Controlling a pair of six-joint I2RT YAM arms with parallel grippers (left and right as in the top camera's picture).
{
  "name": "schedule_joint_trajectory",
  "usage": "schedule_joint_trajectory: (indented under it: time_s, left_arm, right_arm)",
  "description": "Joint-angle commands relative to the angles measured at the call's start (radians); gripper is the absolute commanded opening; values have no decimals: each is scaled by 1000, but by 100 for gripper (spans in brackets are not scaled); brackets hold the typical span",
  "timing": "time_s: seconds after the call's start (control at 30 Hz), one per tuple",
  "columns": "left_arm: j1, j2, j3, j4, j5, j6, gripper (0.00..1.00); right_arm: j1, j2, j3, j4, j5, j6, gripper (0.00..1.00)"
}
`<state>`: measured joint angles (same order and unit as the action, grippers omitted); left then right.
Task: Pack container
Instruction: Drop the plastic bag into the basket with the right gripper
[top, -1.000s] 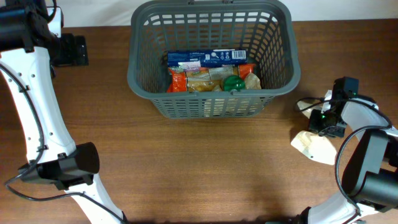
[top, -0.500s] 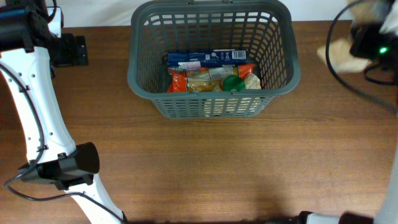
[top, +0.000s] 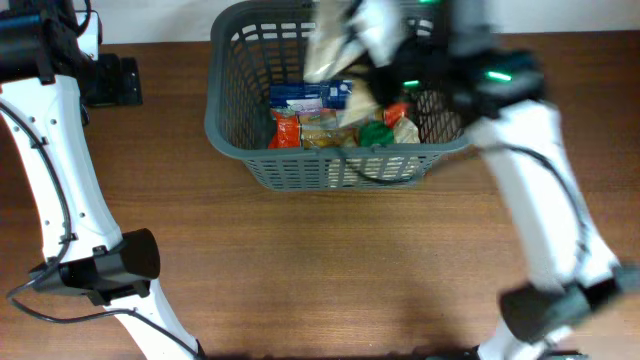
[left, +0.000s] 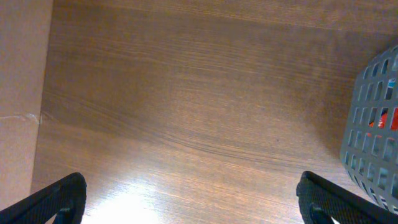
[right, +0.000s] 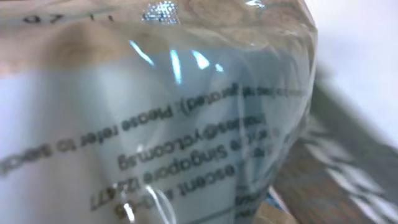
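Once table-side, pkt (top: 328, 52) over container (top: 222, 125).

It looked like a robotics lab bench: a wood-grain table (top: 300, 270) carried a white-and-black left arm (top: 55, 170) and right arm (top: 535, 190), with a grey slotted basket (top: 230, 130) of packaged groceries (top: 320, 130) between them, before a plain white backdrop (top: 150, 20).
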<state>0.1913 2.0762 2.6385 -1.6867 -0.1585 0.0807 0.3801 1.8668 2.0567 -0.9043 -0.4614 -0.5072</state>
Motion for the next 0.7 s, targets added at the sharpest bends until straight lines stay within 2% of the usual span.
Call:
schedule_joint_trajectory:
  time_s: [0.0, 0.2, 0.23, 0.3, 0.33, 0.5, 0.53, 0.57, 0.6, 0.63, 0.67]
  left_arm:
    - [3, -16, -2, 0, -7, -18, 99]
    - [3, -16, -2, 0, -7, -18, 99]
    - [3, -16, -2, 0, -7, -18, 99]
    - [3, -16, -2, 0, -7, -18, 99]
    - [3, -16, -2, 0, -7, -18, 99]
    - [3, -16, -2, 0, -7, -18, 99]
    - [3, -16, -2, 0, -7, -18, 99]
    - [3, -16, -2, 0, -7, -18, 99]
    - [3, -16, -2, 0, -7, -18, 99]
    - [3, -16, -2, -1, -7, -18, 99]
    - [3, -16, -2, -1, -7, -18, 99]
  right_arm:
    - [64, 134, -5, 15, -26, -91, 4]
    - [135, 261, -5, 14, -25, -87, 4]
    - [141, 269, -5, 12, -21, -83, 6]
    - [145, 286, -6, 10, -9, -48, 18]
    - [145, 295, -6, 11, 4, -31, 21]
    - [142, 299, -8, 16, 77, 58, 22]
    - [142, 299, -8, 16, 78, 70, 29]
    - [142, 299, -8, 16, 79, 76, 48]
    - [142, 297, -8, 16, 87, 77, 61]
    - [141, 284, -1, 15, 173, 121, 83]
    - [140, 279, 4, 13, 205, 133, 84]
